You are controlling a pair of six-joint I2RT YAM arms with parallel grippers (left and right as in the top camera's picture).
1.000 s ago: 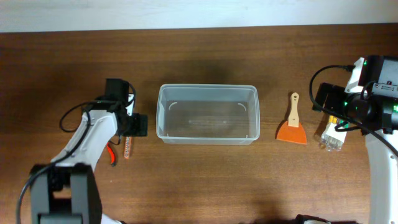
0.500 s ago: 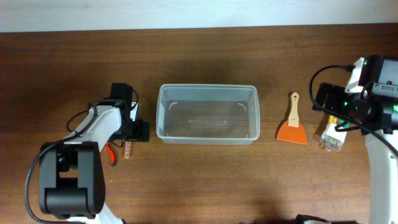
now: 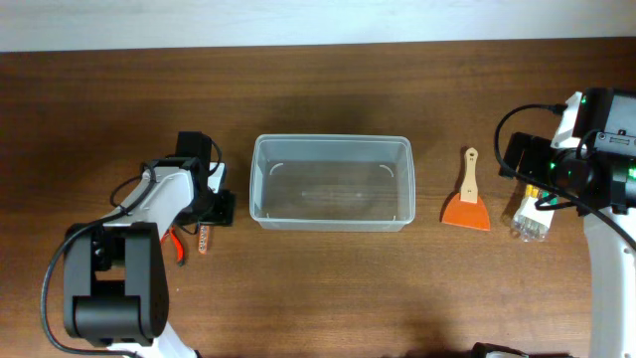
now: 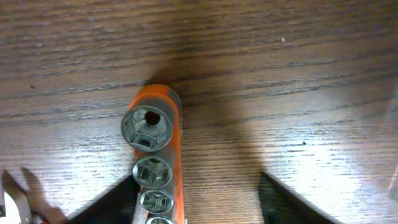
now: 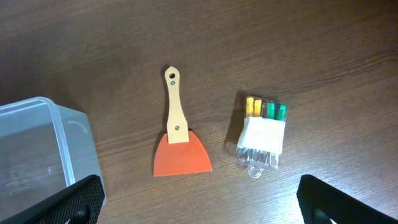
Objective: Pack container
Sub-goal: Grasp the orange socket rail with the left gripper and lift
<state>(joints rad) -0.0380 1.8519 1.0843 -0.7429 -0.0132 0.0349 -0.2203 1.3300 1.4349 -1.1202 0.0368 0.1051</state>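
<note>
The clear plastic container point(image 3: 331, 184) sits at the middle of the wooden surface point(image 3: 318, 288), long side running left to right, with the wood grain showing through its floor.

The left arm point(image 3: 164, 199) is folded low just beside the container's left end. Its jaws stand apart, pointing down at the surface. In the left wrist view their dark tips show at the bottom edge, with an orange socket rail point(image 4: 155, 162) reaching up between them, nearer the left tip. It holds a row of steel sockets and lies flat on the wood, with neither tip touching it. From overhead the rail point(image 3: 204, 239) lies just left of the container's near-left corner, and red-handled pliers point(image 3: 177, 247) lie just beside it on the far side from the container.

The right arm point(image 3: 581, 174) is at the right edge, its jaws wide apart and gripping nothing. Below them lie a scraper point(image 5: 177, 143) with an orange blade and wooden handle and, just right of it, a clear pack of small tubes point(image 5: 262, 134) with yellow, dark red and green ends.
</note>
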